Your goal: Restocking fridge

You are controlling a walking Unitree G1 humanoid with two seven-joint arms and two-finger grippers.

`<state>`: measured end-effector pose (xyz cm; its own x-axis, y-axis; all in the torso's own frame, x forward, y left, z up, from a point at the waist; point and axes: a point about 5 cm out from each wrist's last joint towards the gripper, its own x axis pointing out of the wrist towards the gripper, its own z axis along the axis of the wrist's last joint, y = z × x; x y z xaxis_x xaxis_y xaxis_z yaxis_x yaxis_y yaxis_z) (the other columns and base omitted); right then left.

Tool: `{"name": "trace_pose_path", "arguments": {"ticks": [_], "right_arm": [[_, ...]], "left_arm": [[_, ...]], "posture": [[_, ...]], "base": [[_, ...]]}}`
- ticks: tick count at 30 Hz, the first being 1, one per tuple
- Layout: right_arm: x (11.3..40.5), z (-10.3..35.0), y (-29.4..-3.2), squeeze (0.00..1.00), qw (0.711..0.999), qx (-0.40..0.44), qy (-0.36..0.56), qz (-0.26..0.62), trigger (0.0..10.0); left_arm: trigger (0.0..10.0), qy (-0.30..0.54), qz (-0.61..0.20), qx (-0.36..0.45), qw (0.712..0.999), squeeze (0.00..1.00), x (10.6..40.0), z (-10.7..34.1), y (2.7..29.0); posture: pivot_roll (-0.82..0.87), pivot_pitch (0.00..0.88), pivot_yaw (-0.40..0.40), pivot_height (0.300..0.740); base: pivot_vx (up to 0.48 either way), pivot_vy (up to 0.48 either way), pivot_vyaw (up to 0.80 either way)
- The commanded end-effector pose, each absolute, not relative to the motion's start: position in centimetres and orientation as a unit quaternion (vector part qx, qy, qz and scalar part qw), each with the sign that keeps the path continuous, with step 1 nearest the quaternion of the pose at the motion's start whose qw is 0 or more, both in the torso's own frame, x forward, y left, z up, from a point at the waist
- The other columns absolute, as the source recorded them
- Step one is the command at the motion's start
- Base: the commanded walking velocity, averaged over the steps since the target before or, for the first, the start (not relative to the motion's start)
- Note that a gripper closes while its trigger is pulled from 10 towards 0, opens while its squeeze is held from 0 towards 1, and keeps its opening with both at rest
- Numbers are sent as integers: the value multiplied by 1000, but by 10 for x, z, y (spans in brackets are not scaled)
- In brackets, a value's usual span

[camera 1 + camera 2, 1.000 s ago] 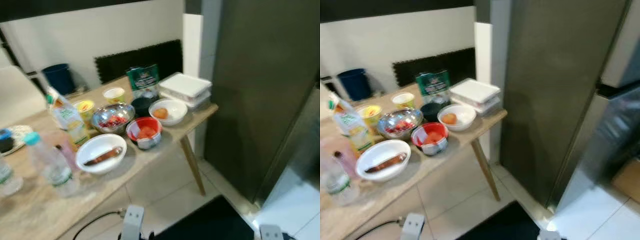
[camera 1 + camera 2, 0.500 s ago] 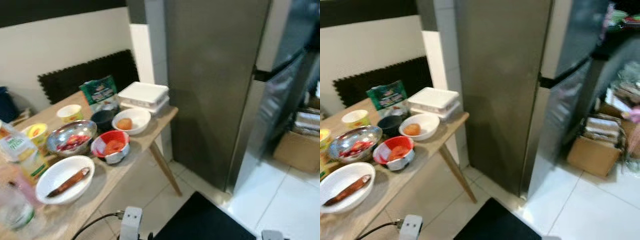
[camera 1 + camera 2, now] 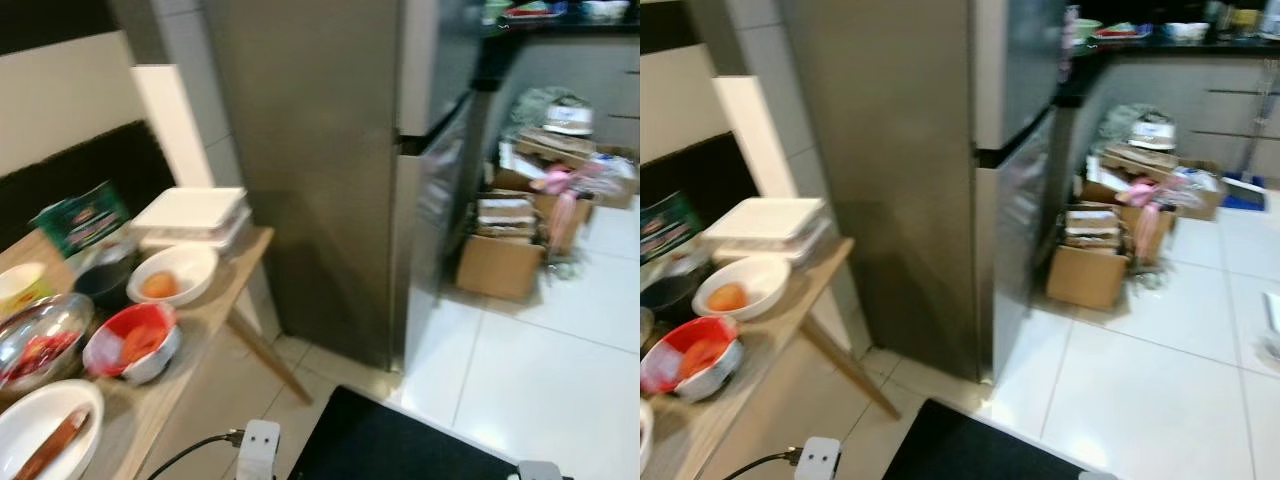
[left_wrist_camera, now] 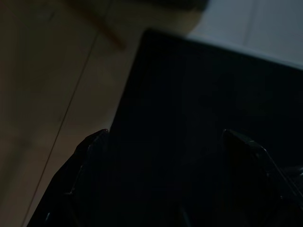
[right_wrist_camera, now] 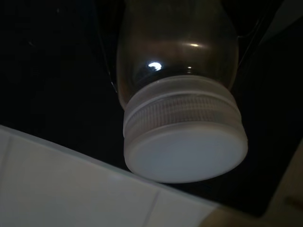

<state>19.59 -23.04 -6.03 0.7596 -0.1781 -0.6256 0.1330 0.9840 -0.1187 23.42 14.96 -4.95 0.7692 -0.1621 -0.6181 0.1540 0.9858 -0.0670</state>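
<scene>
At the centre of the right wrist view a jar (image 5: 182, 123) with a pale screw lid is seen clamped by the right gripper (image 5: 177, 47), while the left gripper (image 4: 165, 156) hangs spread and empty over a black mat (image 4: 203, 94). The closed fridge (image 3: 930, 170) at upper centre of the eye views should be squared up to and opened with the free gripper, the jar being kept level. The wooden table (image 3: 195, 350) of bowls at lower left is shown by the eye views but not the wrist views.

Cardboard boxes (image 3: 1087, 272) sit stacked on the white tile floor (image 3: 1160, 380) at the far right, heaped with papers and clutter (too blurred to name). A black mat (image 3: 400, 445) lies near, and a white part of the robot's arm with its cable.
</scene>
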Motion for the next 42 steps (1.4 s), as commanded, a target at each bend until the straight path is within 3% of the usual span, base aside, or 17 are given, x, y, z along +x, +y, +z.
{"name": "trace_pose_path", "arguments": {"ticks": [1, 6, 28, 42], "right_arm": [[198, -57, -229, 0, 944, -43, 321, -68, 10000], [200, -58, -227, 0, 944, -33, 322, -68, 10000], [200, -58, -225, 0, 944, -32, 322, -61, 10000], [200, -58, -223, 0, 945, -35, 322, -54, 10000]], "left_arm": [[10000, 336, -86, -3, 938, 0, 231, -52, 150], [10000, 333, -91, -1, 939, 0, 231, -52, 148], [10000, 324, -93, -16, 941, 0, 235, -49, 143], [10000, 322, -84, -18, 943, 0, 233, -49, 147]], "posture": [[-117, 62, 96, 740], [-119, 64, 95, 740], [-121, 70, 97, 740], [-116, 72, 96, 740]], "base": [[0, 0, -800], [0, 0, 0], [0, -473, 0], [0, 0, 0]]}}
